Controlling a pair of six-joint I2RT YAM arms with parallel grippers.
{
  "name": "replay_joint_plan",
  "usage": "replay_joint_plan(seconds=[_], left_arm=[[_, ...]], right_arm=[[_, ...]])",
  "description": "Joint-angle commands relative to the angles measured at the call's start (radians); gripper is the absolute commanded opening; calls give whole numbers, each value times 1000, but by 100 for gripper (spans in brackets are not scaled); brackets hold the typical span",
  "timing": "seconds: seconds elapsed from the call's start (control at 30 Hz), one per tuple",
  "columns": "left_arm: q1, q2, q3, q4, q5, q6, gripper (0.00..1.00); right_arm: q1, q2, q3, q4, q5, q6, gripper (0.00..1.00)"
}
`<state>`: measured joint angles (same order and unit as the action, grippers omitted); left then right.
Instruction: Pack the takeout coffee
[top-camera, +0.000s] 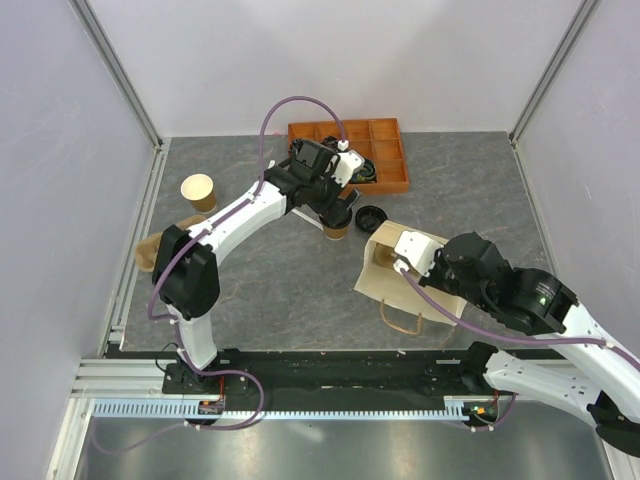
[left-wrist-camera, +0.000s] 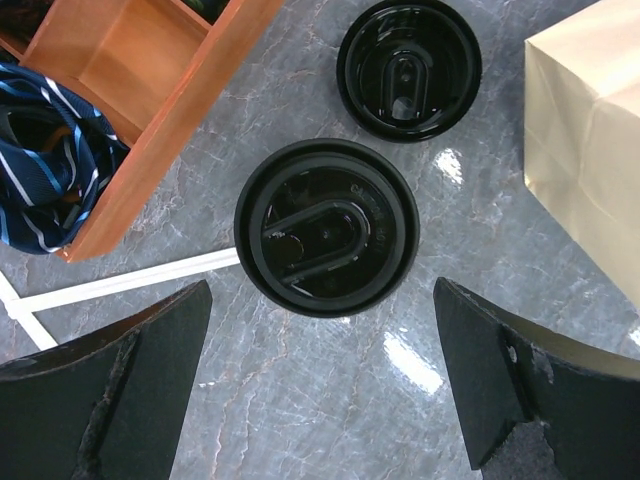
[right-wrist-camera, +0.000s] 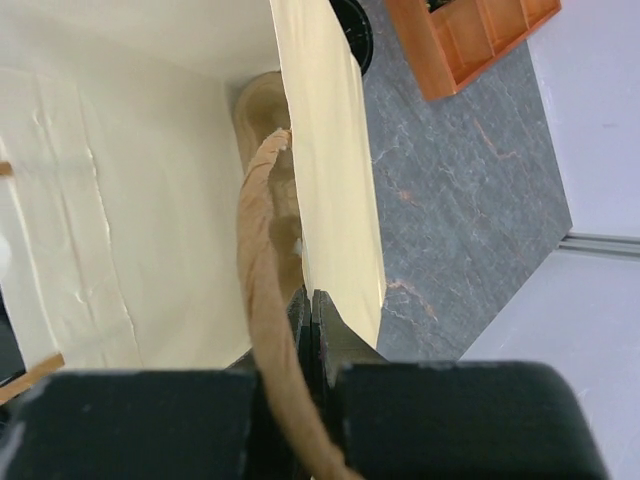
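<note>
Pulp carrier: we see no hazard here; it sits at the left edge of the table; count one.
Unlidded cup: we could mistake it for the target, since the brown paper matches; count one.
Left gripper: jaws spread wide, one finger on each side of the target, touching nothing; too hard a squeeze could buckle the paper wall or pop the lid.
Takeout coffee: upright on the table, directly beneath the left gripper; a tilt in transit could spill it; count one, so two cups in all.
Orange tray: a wide swing could clip its near wall; count one.
Loose black lid: near the target; a finger could drag it along; count one, so two lids in all.
Paper bag: the cup could catch on its rim; count one.
Right gripper: clamped on the bag's wall beside the handle; if this hold slips, we judge that the mouth sags.
</note>
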<state>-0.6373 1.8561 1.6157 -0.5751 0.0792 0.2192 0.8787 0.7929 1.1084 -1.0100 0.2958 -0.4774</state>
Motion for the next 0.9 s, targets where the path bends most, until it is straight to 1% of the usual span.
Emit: replay_joint_plan(seconds=[0.0, 0.57, 0.87], left_arm=[[-7, 34, 65, -3, -24, 23, 100], [-22, 112, 96, -2, -42, 66, 99], [-27, 143, 107, -2, -42, 85, 93]], right_arm=[[-6, 8, -12, -7, -9, 26, 0], [-6, 16, -13, -12, -20, 33, 0], [-4, 15, -13, -10, -23, 36, 0]])
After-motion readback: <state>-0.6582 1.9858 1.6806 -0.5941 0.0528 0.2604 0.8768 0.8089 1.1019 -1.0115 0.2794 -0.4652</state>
